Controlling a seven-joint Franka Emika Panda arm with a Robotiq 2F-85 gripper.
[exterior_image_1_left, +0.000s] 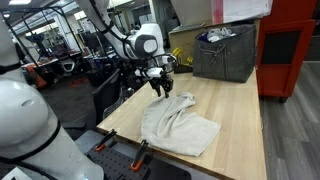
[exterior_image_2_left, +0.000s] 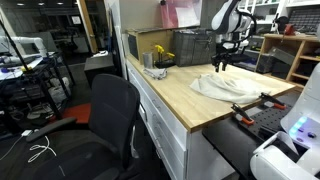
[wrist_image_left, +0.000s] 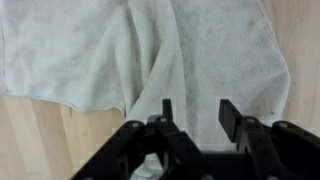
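Observation:
A crumpled off-white towel (exterior_image_1_left: 180, 122) (exterior_image_2_left: 225, 87) lies on the light wooden table (exterior_image_1_left: 245, 110), and it fills most of the wrist view (wrist_image_left: 150, 50). My gripper (exterior_image_1_left: 161, 90) (exterior_image_2_left: 220, 66) hangs over the towel's far edge, pointing down. In the wrist view the gripper (wrist_image_left: 197, 105) has its two black fingers (wrist_image_left: 228, 110) apart, with a gap between them. The cloth shows through that gap, and a fold's edge runs between the pads. Whether the fingertips touch the cloth I cannot tell.
A dark grey bin (exterior_image_1_left: 225, 52) (exterior_image_2_left: 195, 47) stands at the back of the table, next to a red cabinet (exterior_image_1_left: 285, 55). An orange-handled clamp (exterior_image_1_left: 140, 152) sits at the table's near edge. A black office chair (exterior_image_2_left: 110, 110) stands beside the table, and yellow flowers (exterior_image_2_left: 163, 55) are near the bin.

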